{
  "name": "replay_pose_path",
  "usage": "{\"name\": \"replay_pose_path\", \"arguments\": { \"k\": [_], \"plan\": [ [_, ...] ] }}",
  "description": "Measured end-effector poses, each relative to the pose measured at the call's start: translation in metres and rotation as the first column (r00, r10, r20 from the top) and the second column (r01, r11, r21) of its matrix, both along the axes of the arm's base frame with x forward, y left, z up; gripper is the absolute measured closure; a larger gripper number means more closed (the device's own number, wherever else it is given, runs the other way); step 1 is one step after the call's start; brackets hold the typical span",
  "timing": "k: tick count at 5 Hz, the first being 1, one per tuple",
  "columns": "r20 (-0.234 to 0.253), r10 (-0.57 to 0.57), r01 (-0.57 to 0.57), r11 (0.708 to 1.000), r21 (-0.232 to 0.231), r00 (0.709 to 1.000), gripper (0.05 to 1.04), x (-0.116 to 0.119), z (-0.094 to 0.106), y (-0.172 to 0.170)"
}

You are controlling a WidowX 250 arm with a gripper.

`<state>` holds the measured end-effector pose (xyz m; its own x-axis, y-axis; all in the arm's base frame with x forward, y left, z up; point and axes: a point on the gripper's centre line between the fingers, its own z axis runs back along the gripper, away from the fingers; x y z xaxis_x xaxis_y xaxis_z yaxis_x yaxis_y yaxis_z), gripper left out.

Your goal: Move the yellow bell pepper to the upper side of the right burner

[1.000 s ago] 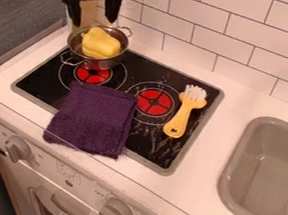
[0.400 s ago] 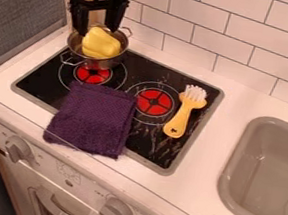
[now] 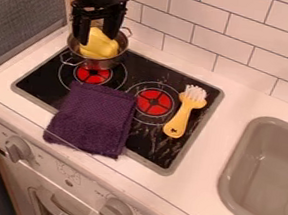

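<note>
The black gripper (image 3: 97, 37) hangs from the top left over the metal pot, its two fingers apart, one at the left and one at the upper right of the pepper. The yellow bell pepper (image 3: 100, 47) lies in the pot (image 3: 100, 63), partly covered by the near finger. Beneath the pot is the left burner (image 3: 92, 75). The red right burner (image 3: 154, 102) carries nothing on it.
A purple cloth (image 3: 94, 118) lies over the front left of the stove (image 3: 159, 160). A yellow-handled brush (image 3: 181, 119) rests right of the right burner. A grey sink (image 3: 259, 168) is at the right, and a tiled wall (image 3: 241, 37) runs behind.
The gripper has moved down from just above the pepper, so its fingertips are now around the pepper. The pepper and pot have stayed where they were.
</note>
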<state>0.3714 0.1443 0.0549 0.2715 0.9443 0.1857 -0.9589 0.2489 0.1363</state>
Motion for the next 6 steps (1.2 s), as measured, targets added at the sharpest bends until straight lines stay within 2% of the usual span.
{"name": "replay_pose_path", "arguments": {
  "k": [1, 2, 4, 5, 6],
  "plan": [
    [-0.023, 0.009, -0.008, 1.0, 0.03, 1.0, 0.083, 0.002, -0.011, -0.005],
    [-0.032, 0.005, -0.004, 0.999, 0.042, 0.999, 0.083, 0.009, -0.016, -0.009],
    [-0.049, -0.034, 0.036, 0.998, 0.046, 0.998, 0.109, 0.012, -0.019, -0.014],
    [-0.059, -0.068, 0.071, 0.997, 0.04, 0.996, 0.225, 0.008, -0.029, -0.015],
    [-0.074, -0.136, 0.141, 0.987, 0.073, 0.988, 0.284, 0.006, -0.024, -0.017]
  ]
}}
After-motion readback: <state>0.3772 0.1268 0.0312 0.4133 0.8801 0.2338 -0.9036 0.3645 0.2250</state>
